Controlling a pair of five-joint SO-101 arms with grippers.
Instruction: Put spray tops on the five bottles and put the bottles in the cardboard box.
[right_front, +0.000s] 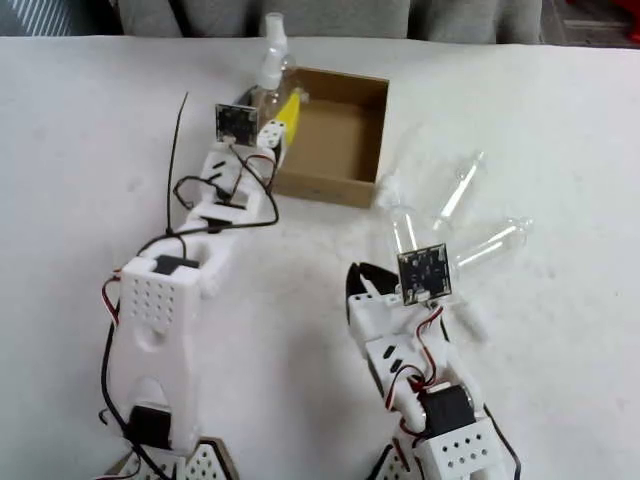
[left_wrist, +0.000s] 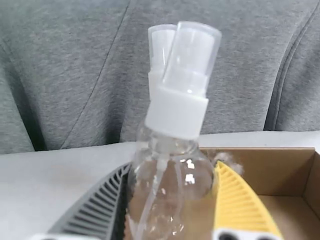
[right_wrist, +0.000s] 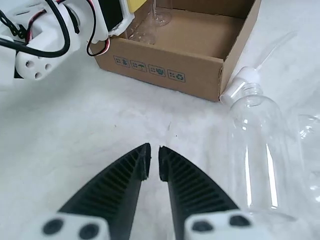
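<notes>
- Clear bottle (left_wrist: 172, 150), spray top fitted, clamped in left claw (left_wrist: 167, 215) at box (right_front: 320, 188) edge.
- Right claw (right_wrist: 154, 162) all but closed, empty, above table (right_front: 80, 120).

Bright, even light casts faint shadows on the table (right_front: 560, 120) and glints on the bottle (left_wrist: 167, 192).

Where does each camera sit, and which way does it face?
High view: fixed above the table, looking down on both arms, the cardboard box and loose bottles.
Left wrist view: on the left arm, looking along its pincer at the capped bottle it grips.
Right wrist view: on the right arm, looking past its shut pincer at the table.
Shared: all show the box.
</notes>
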